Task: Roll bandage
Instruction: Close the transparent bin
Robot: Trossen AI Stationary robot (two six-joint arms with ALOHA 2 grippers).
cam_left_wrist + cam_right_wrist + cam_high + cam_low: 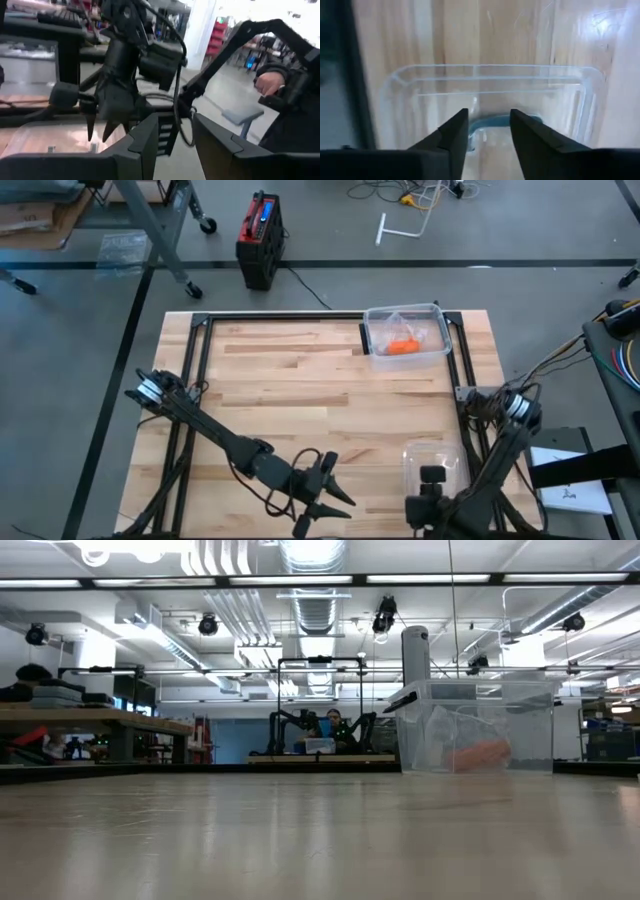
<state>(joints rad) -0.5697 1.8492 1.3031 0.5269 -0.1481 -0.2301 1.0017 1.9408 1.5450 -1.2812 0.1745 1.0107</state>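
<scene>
The orange bandage lies as a small bundle inside a clear plastic box at the table's far right. It also shows through the box wall in the low view. My right gripper is open at the near right, above the near rim of a clear lid that lies flat on the table. My left gripper is open and empty near the table's near edge, pointing toward my right arm.
The wooden table is framed by a black rail. My right arm stands close in front of my left gripper. A person is beyond the table on the right side. A red and black case stands on the floor.
</scene>
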